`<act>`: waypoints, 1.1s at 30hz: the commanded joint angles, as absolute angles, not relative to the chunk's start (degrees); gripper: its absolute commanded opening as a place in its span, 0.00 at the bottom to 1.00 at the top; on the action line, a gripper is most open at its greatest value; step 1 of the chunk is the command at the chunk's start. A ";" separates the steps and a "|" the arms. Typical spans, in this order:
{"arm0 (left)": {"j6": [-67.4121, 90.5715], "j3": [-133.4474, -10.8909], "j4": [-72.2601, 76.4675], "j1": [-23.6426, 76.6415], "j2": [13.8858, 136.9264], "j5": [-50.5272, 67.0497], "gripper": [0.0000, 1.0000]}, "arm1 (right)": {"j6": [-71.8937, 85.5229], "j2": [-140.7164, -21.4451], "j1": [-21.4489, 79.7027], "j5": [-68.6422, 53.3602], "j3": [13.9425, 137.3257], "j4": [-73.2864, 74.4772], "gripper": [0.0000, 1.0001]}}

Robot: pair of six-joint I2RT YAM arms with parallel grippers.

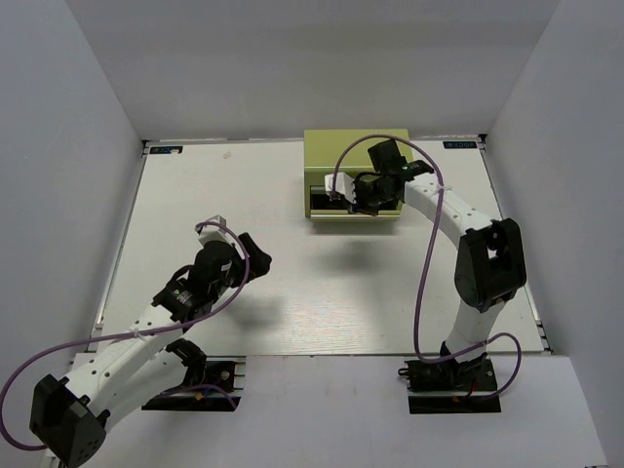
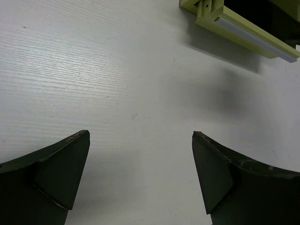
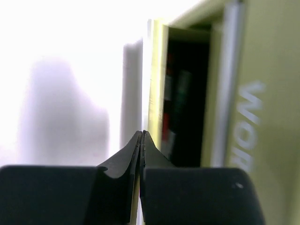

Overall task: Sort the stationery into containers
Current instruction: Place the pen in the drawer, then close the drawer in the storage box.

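**Q:** Where's the container?

**A:** The olive-green tool chest [image 1: 356, 156] sits toward 1 o'clock on the white table [image 1: 214, 195]. Its drawer [image 1: 327, 214] stands open toward 6 o'clock.

**Q:** And your right claw?

**A:** My right claw [image 3: 142, 136] is at the drawer's front, on the chest's 6 o'clock side. Its two fingers are pressed flat together with no gap and nothing visible between them, just beside the drawer's front panel.

**Q:** Can you see the stationery?

**A:** Only as blurred red and green shapes [image 3: 176, 101] in the dark drawer, at 1 o'clock from my fingertips. They're too soft to name one by one. The pale lettering [image 3: 248, 126] is at 3 o'clock.

**Q:** What about the left claw?

**A:** My left claw [image 2: 140, 136] is spread wide and holds nothing. It hangs over bare table at about 9 o'clock from the table's middle, well apart from the chest. From its wrist camera, the drawer's corner shows at 1 o'clock.
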State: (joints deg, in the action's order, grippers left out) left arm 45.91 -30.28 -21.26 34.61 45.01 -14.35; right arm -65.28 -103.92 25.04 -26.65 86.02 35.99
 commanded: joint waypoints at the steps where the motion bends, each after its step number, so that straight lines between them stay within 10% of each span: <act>1: 45.35 -30.67 -20.04 34.63 45.52 -14.15 1.00 | -73.10 -103.17 25.05 -35.24 86.39 46.10 0.00; 33: 44.82 -31.73 -19.51 34.63 46.67 -13.62 1.00 | -57.66 -111.09 27.77 -2.47 78.49 8.35 0.05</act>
State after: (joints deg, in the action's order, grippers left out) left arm 45.47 -30.28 -20.49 34.61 46.81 -14.09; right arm -58.61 -111.09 28.10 -6.59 78.74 15.14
